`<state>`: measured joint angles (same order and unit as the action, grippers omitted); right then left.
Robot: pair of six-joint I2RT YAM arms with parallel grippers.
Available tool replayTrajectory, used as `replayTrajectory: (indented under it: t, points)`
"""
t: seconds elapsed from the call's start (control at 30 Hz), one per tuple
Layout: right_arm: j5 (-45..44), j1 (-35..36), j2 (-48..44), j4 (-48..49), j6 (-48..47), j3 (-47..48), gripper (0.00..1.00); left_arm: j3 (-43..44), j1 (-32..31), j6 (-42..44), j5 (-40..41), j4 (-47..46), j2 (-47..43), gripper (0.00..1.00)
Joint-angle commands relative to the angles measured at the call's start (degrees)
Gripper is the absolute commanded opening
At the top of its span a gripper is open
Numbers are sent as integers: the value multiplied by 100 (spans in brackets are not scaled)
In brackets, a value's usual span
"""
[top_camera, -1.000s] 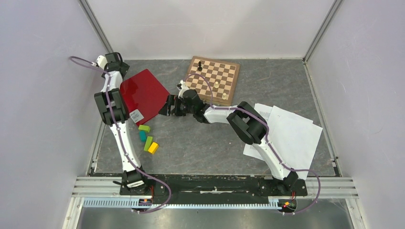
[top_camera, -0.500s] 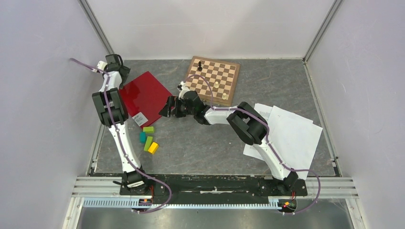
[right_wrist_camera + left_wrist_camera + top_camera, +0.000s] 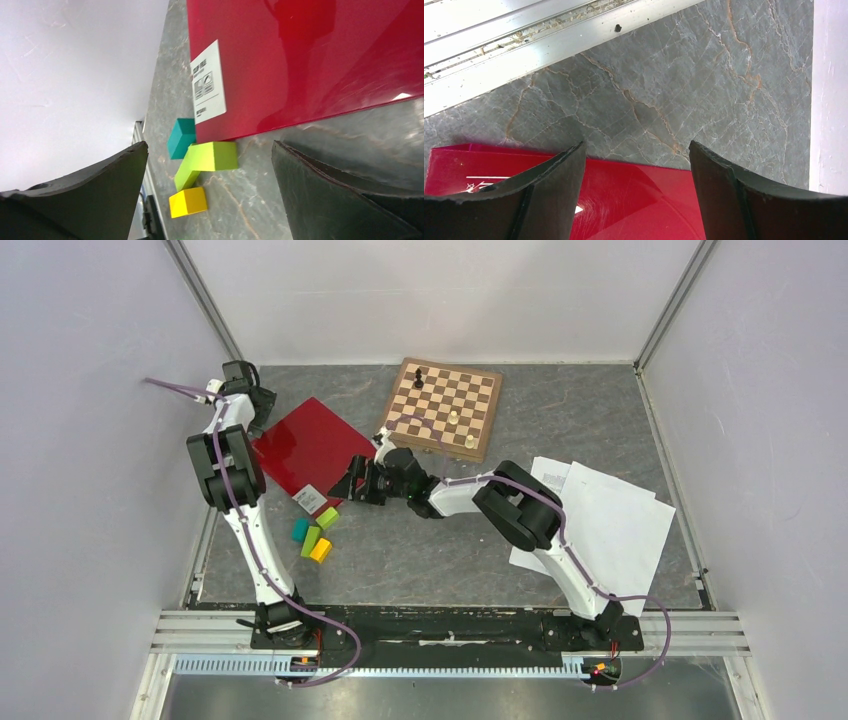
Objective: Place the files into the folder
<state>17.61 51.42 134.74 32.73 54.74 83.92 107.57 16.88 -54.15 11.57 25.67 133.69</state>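
At far left, left claw (image 3: 258, 403) released, fingers spread over the far corner of the red folder (image 3: 310, 445), lying flat on the bench (image 3: 420, 550). Coloured blocks (image 3: 316, 532) touching its label corner. Mid-bench, right claw (image 3: 345, 482) likewise released, facing the folder's edge. Chessboard (image 3: 447, 405) behind. At far right, white files (image 3: 615, 525), well apart from the folder.

Glossy, smooth crimson plastic on the folder (image 3: 310, 445), mirror-like with bright glints; matt white paper for its label (image 3: 208, 82). Grey stone-look surface (image 3: 430, 540), veined, dull, faintly rough. Plain matt white paper in the files (image 3: 620, 525). Varnished wood on the chessboard (image 3: 447, 400), lightly sheened. Smooth, satin-finished coloured blocks (image 3: 215, 156). Matt black, rubbery-looking fingers on the left end effector (image 3: 636, 150) and the right end effector (image 3: 210, 145), grainy at the edges. Brushed, scuffed aluminium along the rail (image 3: 524, 45), dull silver
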Motion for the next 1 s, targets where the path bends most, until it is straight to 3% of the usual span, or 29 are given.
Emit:
replayTrajectory:
  t: [0.0, 0.3, 0.5, 0.97]
  points:
    - [80, 259, 102, -168, 652, -245, 98, -236, -10, -102, -162, 543, -144, 83]
    - [-408, 312, 331, 485, 1246, -260, 99, -210, 23, 124, -320, 739, -137, 83]
    - [-752, 290, 448, 963, 1472, -260, 91, -201, 92, 172, -431, 789, -135, 83]
    - [-1254, 307, 554, 1064, 1954, -305, 79, -218, 132, 155, -662, 830, -71, 81]
